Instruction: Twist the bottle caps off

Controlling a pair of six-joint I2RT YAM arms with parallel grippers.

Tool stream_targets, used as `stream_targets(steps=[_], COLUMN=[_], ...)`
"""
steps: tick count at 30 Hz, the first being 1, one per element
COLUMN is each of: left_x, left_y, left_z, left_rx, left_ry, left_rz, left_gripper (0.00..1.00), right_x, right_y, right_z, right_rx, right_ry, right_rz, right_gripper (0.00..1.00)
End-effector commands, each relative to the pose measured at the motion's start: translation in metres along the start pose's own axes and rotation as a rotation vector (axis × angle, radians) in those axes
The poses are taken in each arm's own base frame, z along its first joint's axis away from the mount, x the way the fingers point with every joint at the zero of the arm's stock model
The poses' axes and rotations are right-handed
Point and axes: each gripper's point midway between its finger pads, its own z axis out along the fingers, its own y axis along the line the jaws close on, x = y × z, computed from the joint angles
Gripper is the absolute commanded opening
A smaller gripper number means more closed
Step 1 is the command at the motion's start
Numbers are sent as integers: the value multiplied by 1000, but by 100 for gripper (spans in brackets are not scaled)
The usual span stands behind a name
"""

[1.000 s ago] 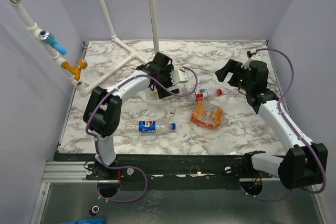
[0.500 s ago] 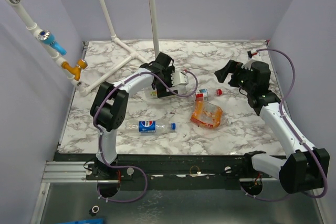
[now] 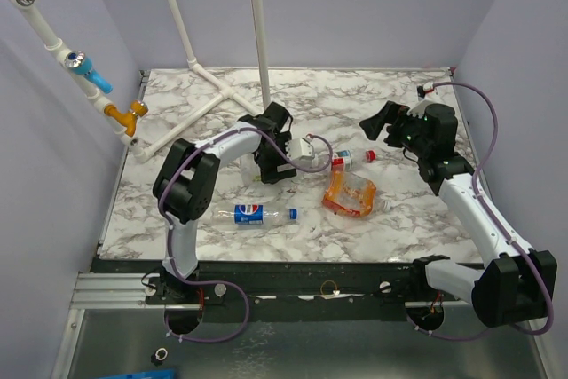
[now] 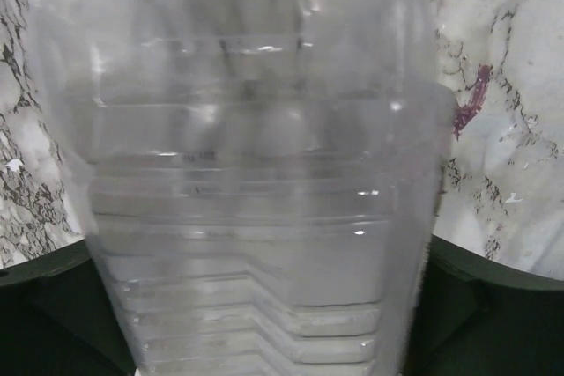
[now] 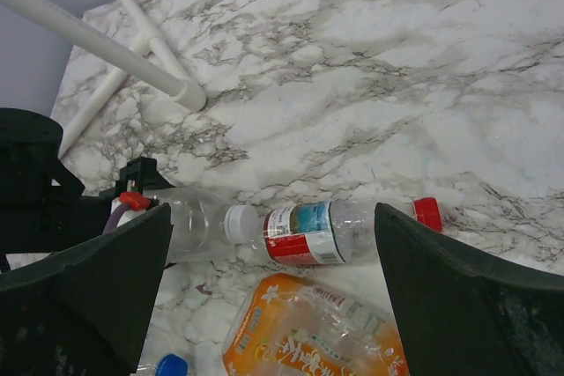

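Observation:
Four bottles lie on the marble table (image 3: 177, 193). My left gripper (image 3: 277, 164) is down over the tall clear bottle (image 5: 189, 222), open, with a dark finger on each side of its ribbed body (image 4: 264, 173), which fills the left wrist view. Its white cap (image 5: 236, 222) nearly touches the base of the red-label bottle (image 3: 342, 161), whose red cap (image 3: 371, 154) points right. The crushed orange-label bottle (image 3: 349, 194) lies just nearer. The Pepsi bottle (image 3: 251, 213) lies front left, its blue cap (image 5: 172, 364) showing. My right gripper (image 3: 373, 122) hovers open and empty above the back right.
A white PVC pipe frame (image 3: 217, 86) lies across the back left of the table, with an upright pole (image 3: 259, 24). It also shows in the right wrist view (image 5: 97, 37). Purple walls close in the sides and back.
My left gripper has come down and toward the front onto the tall clear bottle. My right gripper has shifted slightly left. The bottles have not moved.

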Motion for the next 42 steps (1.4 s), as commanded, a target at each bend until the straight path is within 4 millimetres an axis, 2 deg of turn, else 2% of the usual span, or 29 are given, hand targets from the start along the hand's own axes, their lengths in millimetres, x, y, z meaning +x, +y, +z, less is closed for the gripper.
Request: stream_targets(steps=[1, 3, 7, 10, 15, 18, 21, 25, 29, 34, 37, 42], left_x=[-6, -9, -33, -62, -106, -129, -143, -157, -163, -168, -167, -171], left_y=[-11, -8, 5, 14, 23, 24, 24, 22, 19, 27, 34, 34], left_z=[7, 5, -17, -50, -119, -155, -180, -196, -198, -206, -208, -211], left_rx=[72, 64, 12, -33, -135, -201, -282, -378, -423, -505, -541, -537], left_ry=[-2, -8, -75, -175, -367, -482, -575, -661, -692, -736, -739, -758], left_rz=[-66, -76, -131, -147, -147, -149, -139, -132, -146, -168, -185, -197], left_gripper=[87, 75, 63, 61, 57, 54, 50, 45, 42, 39, 39, 39], right_x=[6, 5, -1, -7, -26, -47, -64, -81, -94, -94, -89, -79], right_y=[7, 8, 14, 20, 42, 70, 92, 118, 144, 175, 183, 177], right_z=[-1, -3, -6, -7, -9, -12, -17, -25, -28, -30, -26, -11], right_rx=[-41, -42, -58, -76, -149, -268, -358, -445, -520, -617, -625, -537], right_ry=[11, 7, -5, -16, -35, -65, -85, -123, -146, -134, -119, -105], right_rz=[15, 19, 22, 35, 83, 130, 187, 207, 190, 172, 165, 143], right_gripper=[100, 100, 100, 100, 100, 100, 100, 100, 100, 100, 98, 91])
